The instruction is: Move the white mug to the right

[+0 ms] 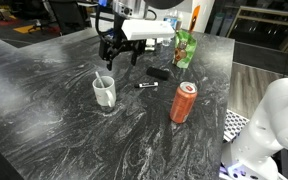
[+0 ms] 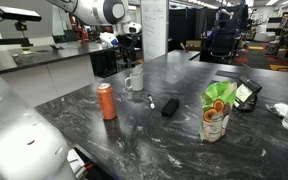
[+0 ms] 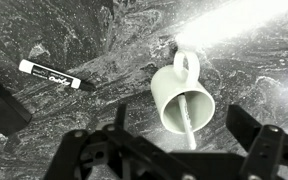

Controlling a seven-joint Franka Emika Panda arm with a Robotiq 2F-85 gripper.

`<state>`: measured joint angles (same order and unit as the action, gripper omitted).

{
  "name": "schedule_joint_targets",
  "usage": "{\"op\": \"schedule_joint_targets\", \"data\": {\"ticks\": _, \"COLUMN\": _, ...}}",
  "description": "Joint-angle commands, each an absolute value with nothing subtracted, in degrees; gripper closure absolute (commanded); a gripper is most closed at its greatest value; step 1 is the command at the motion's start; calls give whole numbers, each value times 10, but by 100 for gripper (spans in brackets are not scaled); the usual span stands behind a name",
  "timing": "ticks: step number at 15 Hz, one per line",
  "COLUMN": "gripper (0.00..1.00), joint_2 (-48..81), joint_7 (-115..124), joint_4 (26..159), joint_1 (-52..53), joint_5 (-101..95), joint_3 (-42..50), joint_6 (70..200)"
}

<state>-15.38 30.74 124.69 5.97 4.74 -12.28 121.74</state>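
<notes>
The white mug (image 1: 104, 92) stands upright on the dark marbled table (image 1: 44, 120) with a thin stick poking out of it. It also shows in an exterior view (image 2: 135, 78) and in the wrist view (image 3: 182, 95), its handle pointing to the top of that picture. My gripper (image 1: 119, 58) hangs open and empty well above the table, behind the mug. In the wrist view the open fingers (image 3: 184, 125) frame the mug from above without touching it.
An orange-red soda can (image 1: 184, 102) (image 2: 106, 101) stands near the mug. A marker (image 1: 146, 86) (image 3: 54, 75), a black flat object (image 1: 158, 73) (image 2: 170, 106) and a green snack bag (image 1: 186, 47) (image 2: 217, 110) lie beyond. A white robot body (image 1: 274, 120) stands at the table's edge.
</notes>
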Motion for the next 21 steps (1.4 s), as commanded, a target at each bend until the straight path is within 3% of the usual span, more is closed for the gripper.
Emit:
{"op": "schedule_joint_targets", "data": {"ticks": 1, "gripper": 0, "joint_2": -108, "joint_7": 322, "joint_4": 1215, "joint_1": 58, "joint_5": 61, "joint_3": -120, "joint_6": 1199}}
{"op": "schedule_joint_targets", "data": {"ticks": 10, "gripper": 0, "joint_2": -4, "joint_7": 386, "joint_4": 1165, "joint_1": 85, "joint_5": 101, "joint_3": -122, "joint_6": 1211}}
{"op": "schedule_joint_targets", "data": {"ticks": 21, "gripper": 0, "joint_2": 51, "joint_7": 481, "joint_4": 1132, "joint_1": 112, "joint_5": -8, "joint_3": -115, "joint_6": 1203}}
